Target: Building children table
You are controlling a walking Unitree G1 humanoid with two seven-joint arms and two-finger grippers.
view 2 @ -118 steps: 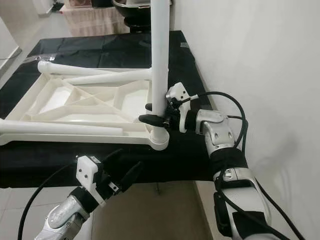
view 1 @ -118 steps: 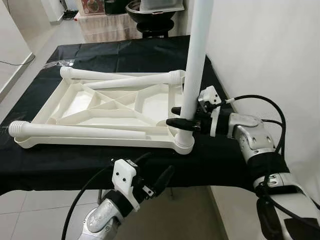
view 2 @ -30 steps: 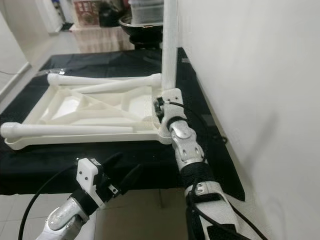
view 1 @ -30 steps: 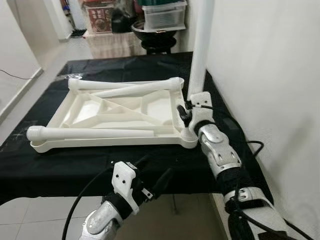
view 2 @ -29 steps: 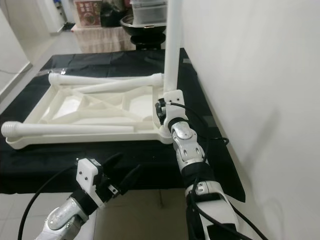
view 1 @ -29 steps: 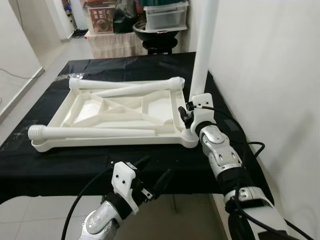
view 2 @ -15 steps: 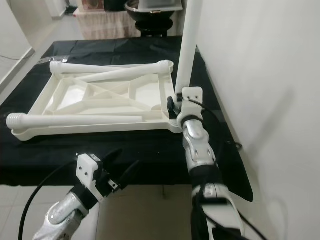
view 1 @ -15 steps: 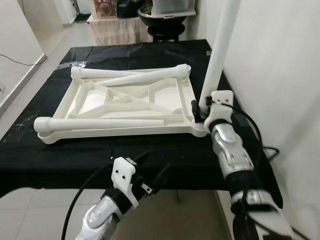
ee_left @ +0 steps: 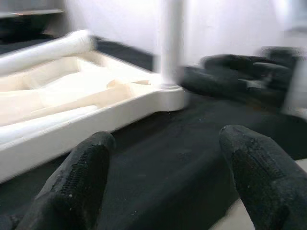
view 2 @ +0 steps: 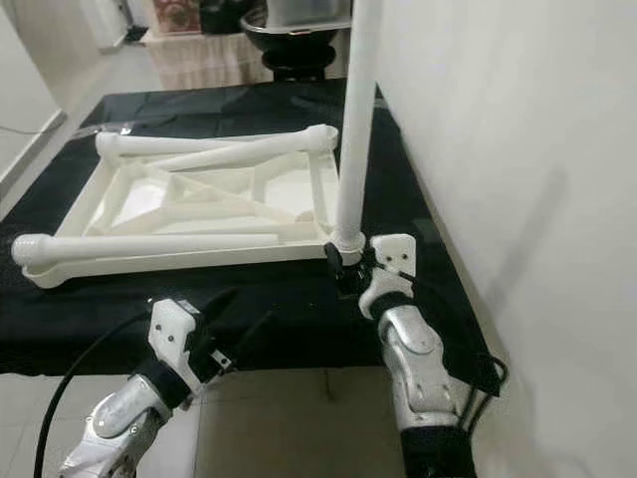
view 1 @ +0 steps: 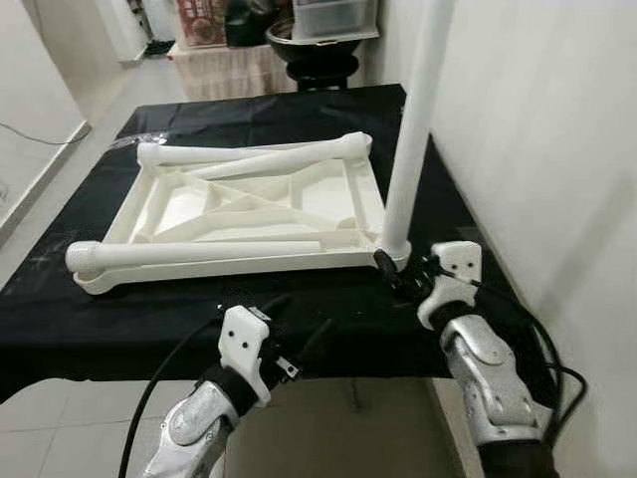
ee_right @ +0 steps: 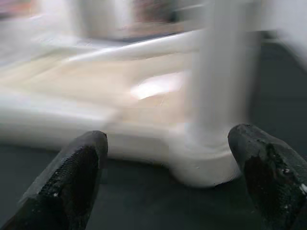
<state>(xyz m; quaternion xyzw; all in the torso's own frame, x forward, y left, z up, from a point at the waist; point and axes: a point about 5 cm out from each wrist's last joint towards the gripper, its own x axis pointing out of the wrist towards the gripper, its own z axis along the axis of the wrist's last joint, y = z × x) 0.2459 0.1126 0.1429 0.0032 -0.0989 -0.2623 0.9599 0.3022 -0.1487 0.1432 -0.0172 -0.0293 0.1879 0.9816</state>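
White plastic all over the black cloth [view 1: 299, 110]: the tabletop [view 1: 249, 214] lies upside down in the middle of the frame, ribs showing. One leg [view 1: 416, 119] stands upright in the tabletop's near right corner socket, rising out of the top of the frame. Three loose legs lie across the tabletop, one [view 1: 199, 252] along the near edge with its threaded end at left, two near the far edge.

The right gripper [view 1: 396, 277] sits lower right of centre, just beside the base of the upright leg, apart from it; in the right wrist view its fingers [ee_right: 76, 177] are spread wide, the leg's socket between them and beyond. The left gripper [view 1: 299, 334] hangs at the bottom centre, off the table's near edge, fingers [ee_left: 81, 177] wide apart and holding nothing. Upper middle, beyond the table, a dark bowl [view 1: 309, 40] and a clear box [view 1: 333, 15].
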